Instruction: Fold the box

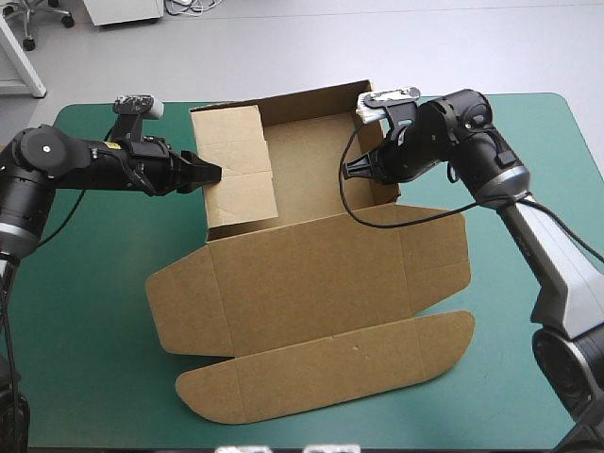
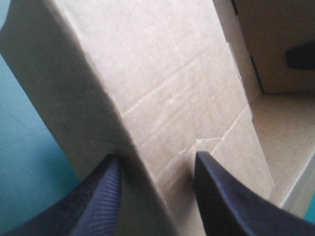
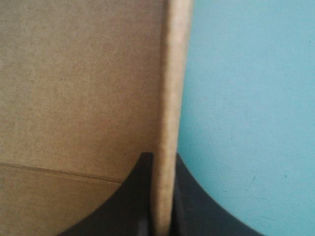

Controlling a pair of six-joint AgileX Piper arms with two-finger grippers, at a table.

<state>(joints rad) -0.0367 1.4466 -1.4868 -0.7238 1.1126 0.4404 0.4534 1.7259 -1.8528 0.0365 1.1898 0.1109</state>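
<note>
Right tool (image 1: 351,170) is nearly shut, pinching the right wall of the brown box (image 1: 311,274) in the middle of the table (image 1: 94,359). Left tool (image 1: 209,174) stands open around the left wall. If it slips off, that wall may flop down flat.

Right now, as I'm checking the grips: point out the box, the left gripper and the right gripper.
box (image 1: 311,269), high view, on its flat lid panel.
left gripper (image 1: 211,176), high view, between its fingertips at the box's left wall.
right gripper (image 3: 161,155), right wrist view, between its fingertips, astride the right wall's edge.
</note>
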